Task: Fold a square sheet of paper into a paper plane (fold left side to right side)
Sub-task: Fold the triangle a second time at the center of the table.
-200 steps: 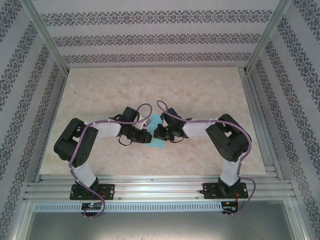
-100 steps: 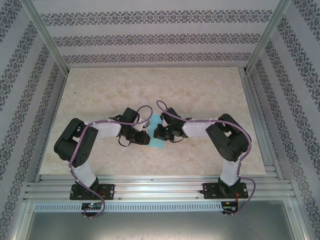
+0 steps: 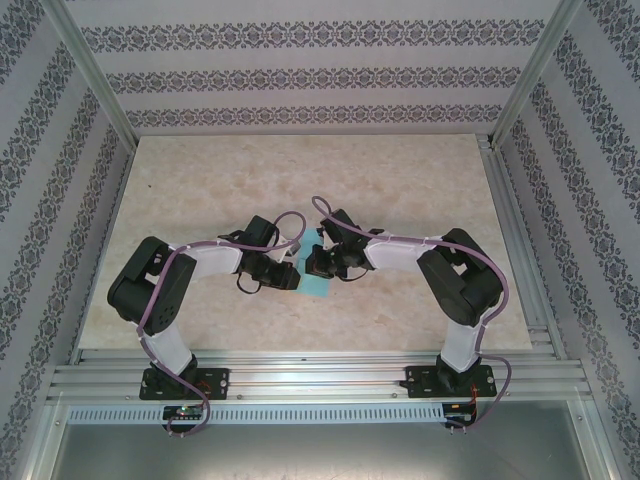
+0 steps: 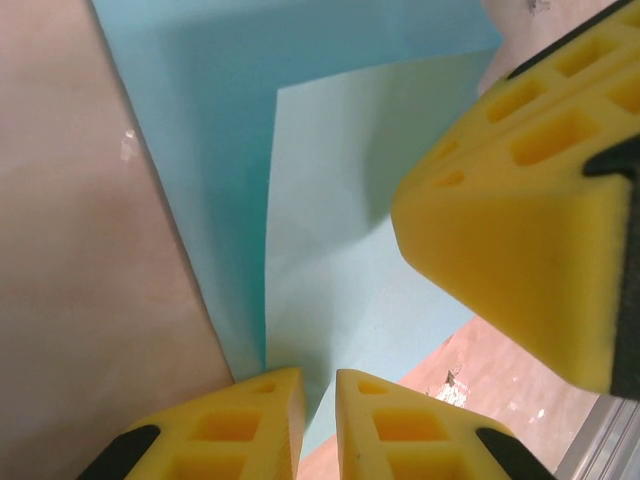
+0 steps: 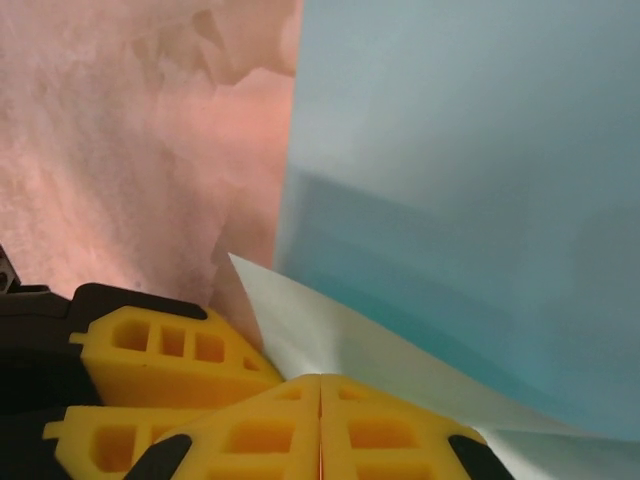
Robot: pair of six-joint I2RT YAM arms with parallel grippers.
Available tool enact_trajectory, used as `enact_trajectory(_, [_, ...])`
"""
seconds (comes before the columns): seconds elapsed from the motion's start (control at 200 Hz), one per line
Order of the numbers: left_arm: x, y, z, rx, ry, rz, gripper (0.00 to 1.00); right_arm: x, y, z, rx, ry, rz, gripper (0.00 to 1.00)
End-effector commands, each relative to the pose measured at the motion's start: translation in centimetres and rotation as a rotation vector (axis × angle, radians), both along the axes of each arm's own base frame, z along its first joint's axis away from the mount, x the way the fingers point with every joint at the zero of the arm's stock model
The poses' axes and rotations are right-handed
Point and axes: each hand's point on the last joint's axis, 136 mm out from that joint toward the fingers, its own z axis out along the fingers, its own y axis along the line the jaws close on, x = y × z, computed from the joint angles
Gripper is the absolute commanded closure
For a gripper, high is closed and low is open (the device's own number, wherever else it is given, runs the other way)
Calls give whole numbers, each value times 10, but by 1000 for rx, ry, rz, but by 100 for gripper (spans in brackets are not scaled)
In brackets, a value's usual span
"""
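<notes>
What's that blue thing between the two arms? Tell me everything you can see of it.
It is a thin, plain, light turquoise sheet of paper on the marbled table, midway between the two arms. It is partly folded: a paler layer lies over the other along a sharp crease, and part of it lifts off the surface. The left gripper is still slightly open at one edge, and the right gripper is shut on a raised flap.
</notes>
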Motion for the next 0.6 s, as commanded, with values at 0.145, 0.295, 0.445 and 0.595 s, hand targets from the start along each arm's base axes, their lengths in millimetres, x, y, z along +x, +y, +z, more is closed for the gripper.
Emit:
enact_trajectory(0.145, [-21, 25, -34, 188, 48, 5, 83, -18, 11, -8, 6, 71, 80, 94])
enact_trajectory(0.295, [-22, 27, -36, 204, 48, 3, 84, -18, 7, -18, -37, 82, 95, 94])
enact_trajectory(0.445, [-22, 28, -36, 218, 49, 4, 84, -12, -10, -29, -127, 69, 101, 94])
enact_trajectory(0.595, [-23, 28, -38, 231, 51, 0, 85, -1, -30, -34, -173, 63, 85, 94])
